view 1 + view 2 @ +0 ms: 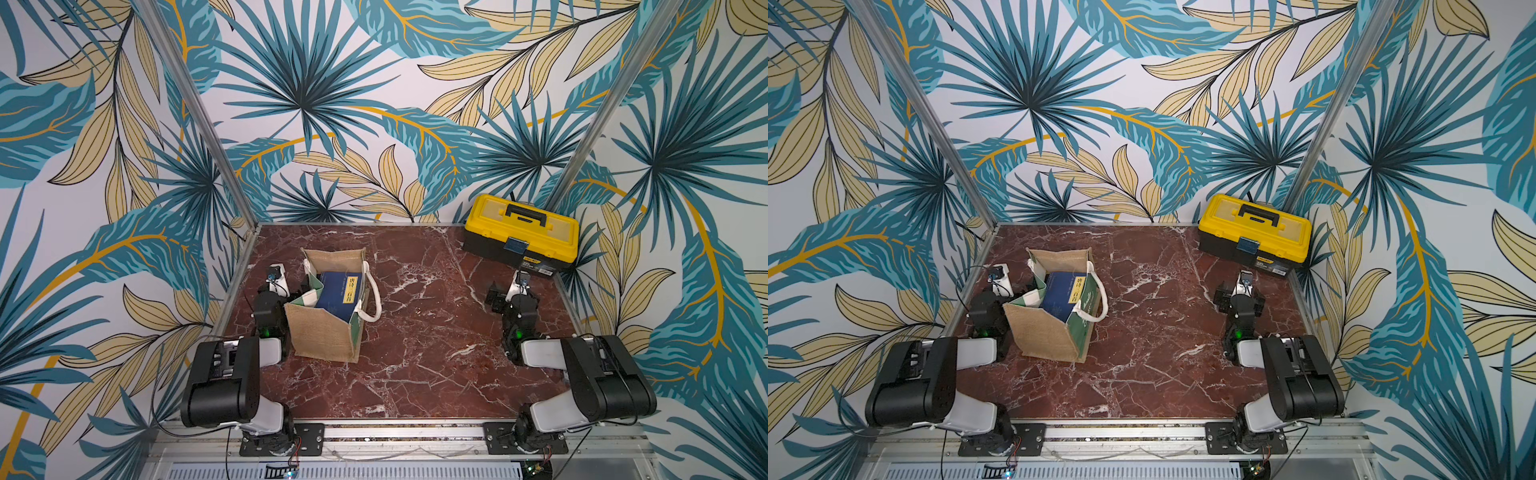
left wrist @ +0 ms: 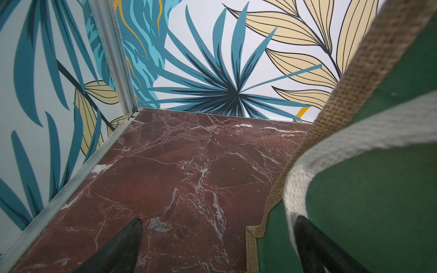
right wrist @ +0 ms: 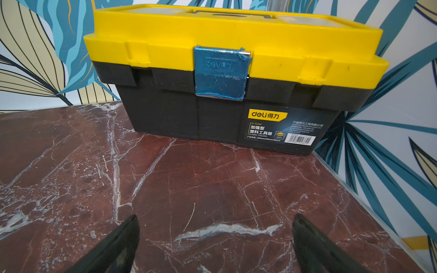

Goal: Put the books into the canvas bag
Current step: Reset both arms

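Note:
The canvas bag (image 1: 322, 332) (image 1: 1046, 332) stands open on the left half of the table in both top views. A navy book (image 1: 338, 293) (image 1: 1065, 297) with a yellow label leans inside it, and any books below it are hidden. My left gripper (image 2: 219, 218) hangs low beside the bag's left side, open and empty. One of its fingers (image 2: 312, 241) lies against the bag's green side (image 2: 378, 201) by the white rope handle (image 2: 295, 184). My right gripper (image 3: 215, 216) is open and empty over bare marble, facing the toolbox.
A yellow-and-black plastic toolbox (image 1: 521, 237) (image 3: 231, 71) sits shut at the back right corner. The red marble table (image 1: 415, 353) is fenced by metal rails and leaf-patterned walls. Both arm bases are mounted at the front edge.

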Motion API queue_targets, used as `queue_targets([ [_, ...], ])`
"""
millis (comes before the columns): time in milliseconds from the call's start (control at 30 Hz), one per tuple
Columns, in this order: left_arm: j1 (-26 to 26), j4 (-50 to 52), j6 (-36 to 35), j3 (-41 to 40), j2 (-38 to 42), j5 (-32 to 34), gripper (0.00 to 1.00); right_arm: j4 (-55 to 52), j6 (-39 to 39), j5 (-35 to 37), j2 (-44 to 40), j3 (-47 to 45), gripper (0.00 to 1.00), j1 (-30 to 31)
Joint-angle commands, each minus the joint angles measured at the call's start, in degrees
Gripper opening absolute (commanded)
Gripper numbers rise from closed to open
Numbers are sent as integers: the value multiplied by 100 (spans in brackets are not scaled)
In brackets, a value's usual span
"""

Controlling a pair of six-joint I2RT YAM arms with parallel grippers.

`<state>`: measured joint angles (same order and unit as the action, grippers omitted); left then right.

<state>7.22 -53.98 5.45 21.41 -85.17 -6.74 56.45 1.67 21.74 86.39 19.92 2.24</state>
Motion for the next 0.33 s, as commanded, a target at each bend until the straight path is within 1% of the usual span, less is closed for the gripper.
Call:
queue_targets([
  [0,-143,559,-243,109,-161,-138,99,-100,25,-30,17,31,99,-26],
  [300,-143,598,-255,135,-158,-150,100,-98,33,-36,2,18,100,-24],
])
